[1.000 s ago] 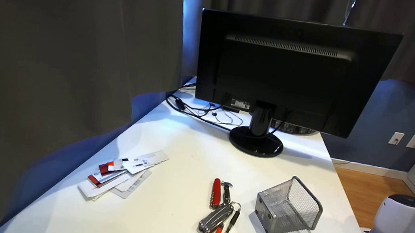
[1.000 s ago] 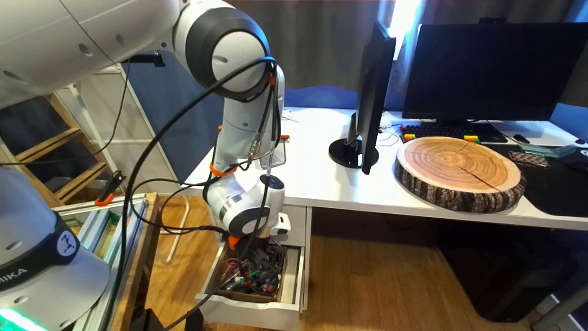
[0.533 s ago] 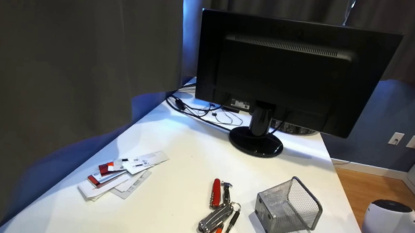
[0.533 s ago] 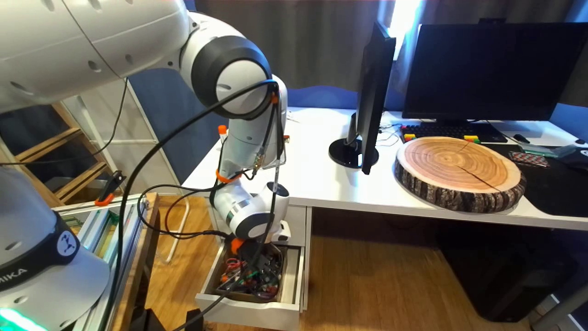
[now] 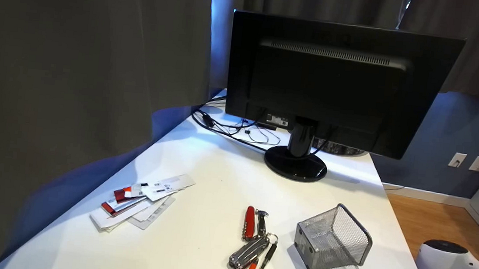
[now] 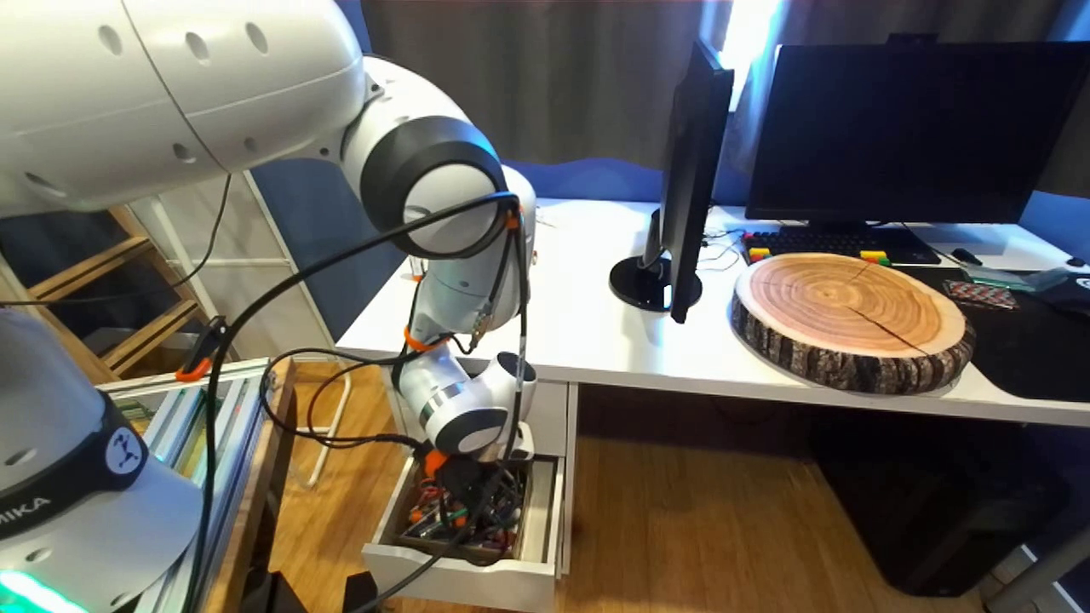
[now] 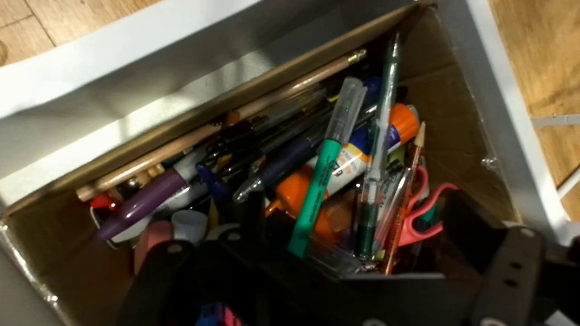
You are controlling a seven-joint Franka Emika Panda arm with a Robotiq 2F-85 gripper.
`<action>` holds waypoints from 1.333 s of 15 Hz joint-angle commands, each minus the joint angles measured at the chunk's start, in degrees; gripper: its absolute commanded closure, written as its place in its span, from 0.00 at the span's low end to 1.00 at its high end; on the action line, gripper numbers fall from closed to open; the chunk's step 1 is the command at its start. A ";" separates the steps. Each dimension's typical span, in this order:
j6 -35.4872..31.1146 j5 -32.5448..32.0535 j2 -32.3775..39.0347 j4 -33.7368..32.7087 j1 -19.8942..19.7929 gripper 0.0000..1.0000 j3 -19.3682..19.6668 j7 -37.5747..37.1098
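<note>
One pen (image 7: 387, 195) lettered "Paper"; green marker (image 7: 320, 183), print blurred; claw (image 7: 355, 210) spread wide; arm base (image 6: 81, 477) reads "MIKA".

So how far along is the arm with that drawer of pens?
Done: the drawer is open and the tool hangs over the cardboard box inside. In hand: the tool stands open near the green marker, gripping nothing that shows. Left: probably a grasp and lift, since nothing looks picked up yet.
</note>
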State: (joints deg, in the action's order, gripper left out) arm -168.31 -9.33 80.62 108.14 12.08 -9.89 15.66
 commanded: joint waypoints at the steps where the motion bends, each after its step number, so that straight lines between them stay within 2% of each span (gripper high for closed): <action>1: -1.04 -1.17 3.15 -2.21 -2.30 0.05 -1.21 0.09; 3: -1.85 -1.22 3.85 -2.58 -2.70 0.10 -1.27 0.05; 5: -2.59 -1.24 4.40 -3.08 -2.91 0.11 -1.31 -0.04; 7: -3.24 -1.28 4.88 -3.51 -3.23 0.02 -1.49 0.03; 9: -3.86 -1.27 5.22 -3.87 -3.51 0.04 -1.60 0.01; 10: -4.37 -1.41 5.42 -3.97 -3.91 0.10 -1.83 0.30; 11: -4.54 -1.37 5.49 -4.07 -3.89 0.20 -1.79 0.18; 13: -4.87 -1.38 5.82 -4.24 -4.28 0.44 -1.85 0.27; 20: -6.19 -1.04 4.47 -1.44 -5.50 0.92 -1.60 -0.14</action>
State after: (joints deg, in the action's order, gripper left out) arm -173.01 -9.33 85.09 105.68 8.07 -10.92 15.66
